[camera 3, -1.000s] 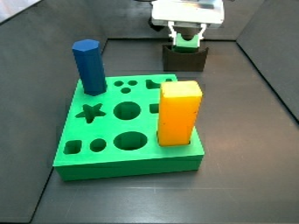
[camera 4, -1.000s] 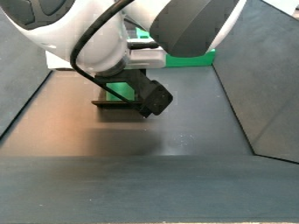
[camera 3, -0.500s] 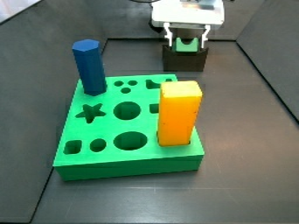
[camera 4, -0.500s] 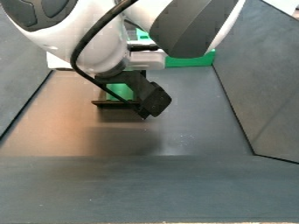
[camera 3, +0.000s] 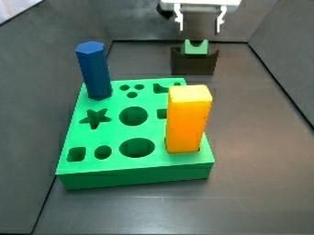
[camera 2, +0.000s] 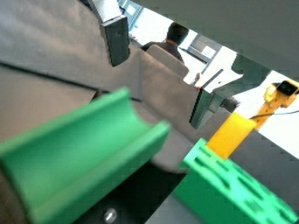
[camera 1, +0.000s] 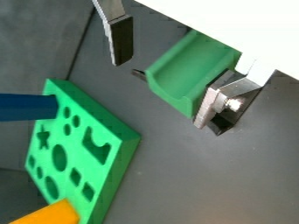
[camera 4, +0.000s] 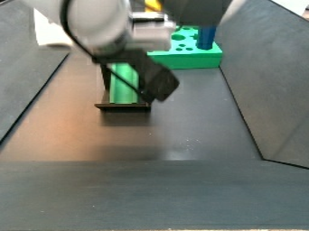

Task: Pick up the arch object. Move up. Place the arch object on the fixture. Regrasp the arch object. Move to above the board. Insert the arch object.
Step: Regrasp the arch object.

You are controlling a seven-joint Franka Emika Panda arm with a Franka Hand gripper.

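- On the fixture (camera 3: 194,61) at the far end of the counter (camera 3: 263,138): the arch (camera 3: 196,45) sits on top, free of the claw (camera 3: 196,26). You can see the same in a side view, arch (camera 4: 125,79) resting in the fixture (camera 4: 123,107).
- Claw is open and empty, hanging above the arch. In both wrist views the fingers (camera 1: 119,37) (camera 2: 115,41) stand well clear of the arch (camera 1: 191,68) (camera 2: 87,147), nothing between the pads.
- Progress, my read: pick, lift and place on fixture look done. Left for you: regrasp, move over the board (camera 3: 128,138), insert.
- Board sits nearer the camera, well apart from the fixture. Blue prism (camera 3: 94,70) and orange block (camera 3: 188,117) already stand in it; several holes open.
- Can tell from the first wrist view which hole takes the arch: the arch-shaped one.
- Next call: come down straddling the arch, close squarely before lifting. Risk is a skewed grip that spoils the insert.
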